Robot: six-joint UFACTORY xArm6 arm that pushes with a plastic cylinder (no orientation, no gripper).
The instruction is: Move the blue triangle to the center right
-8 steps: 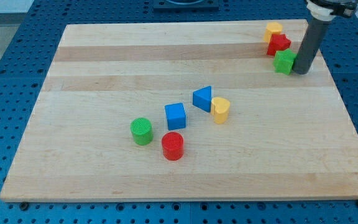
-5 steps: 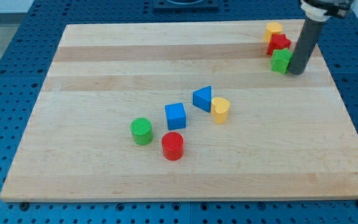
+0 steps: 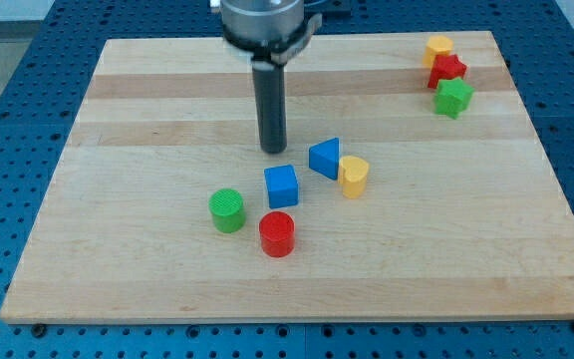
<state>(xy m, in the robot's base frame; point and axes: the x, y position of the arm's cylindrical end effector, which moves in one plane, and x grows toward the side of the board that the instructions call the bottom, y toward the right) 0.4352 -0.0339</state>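
Observation:
The blue triangle (image 3: 325, 158) lies near the middle of the wooden board (image 3: 118, 120), touching a yellow heart-shaped block (image 3: 354, 176) on its right. My tip (image 3: 273, 150) rests on the board just left of the blue triangle and slightly above it, with a small gap between them. A blue cube (image 3: 281, 185) sits just below my tip.
A green cylinder (image 3: 227, 210) and a red cylinder (image 3: 277, 234) lie below and left of the blue cube. At the view's top right corner sit a yellow block (image 3: 438, 47), a red block (image 3: 447, 69) and a green block (image 3: 454, 98).
My rod has swung from beside the green block at the top right to the board's middle, just left of the blue triangle. The green block has shifted slightly.

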